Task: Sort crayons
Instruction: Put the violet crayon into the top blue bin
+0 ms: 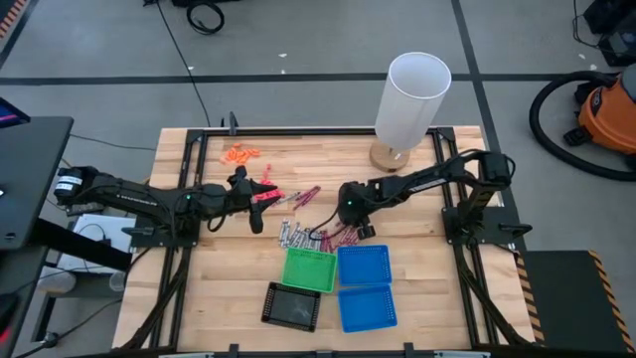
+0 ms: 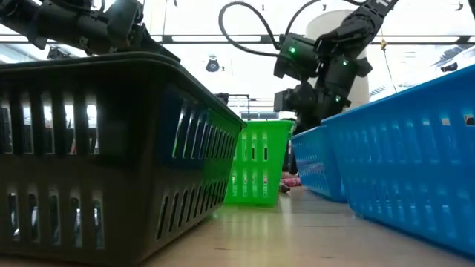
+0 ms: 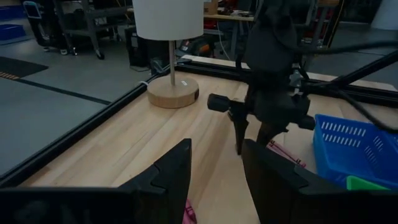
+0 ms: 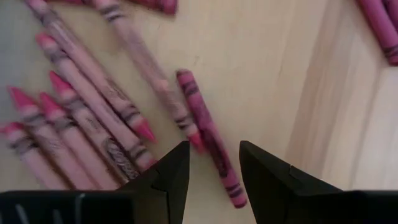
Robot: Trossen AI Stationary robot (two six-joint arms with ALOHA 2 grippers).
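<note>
A: So where do the crayons (image 1: 316, 231) sit?

B: Scattered on the worktop (image 1: 417, 298), just behind the green basket (image 1: 309, 269), on the lamp's side of it. The right wrist view shows pink and maroon ones lying flat side by side, tips pointing various ways.

A: And the right end effector (image 1: 350, 206)?

B: It hangs just above that pile, behind the green basket, fingers parted with nothing between them; one maroon crayon (image 4: 208, 143) lies below the gap.

A: The left one?

B: The left end effector (image 1: 260, 191) is farther from the green basket, out towards the worktop's left side, fingers apart and holding nothing. Some orange bits (image 1: 240, 153) lie beyond it near the back edge.

A: Any room to move?

B: Two blue baskets (image 1: 365, 285) stand just right of the green basket and a black basket (image 1: 291, 305) sits in front of it, close to the front edge. The lamp (image 1: 405, 109) stands at the back edge, well apart from the green basket, with the crayon pile between them.
</note>
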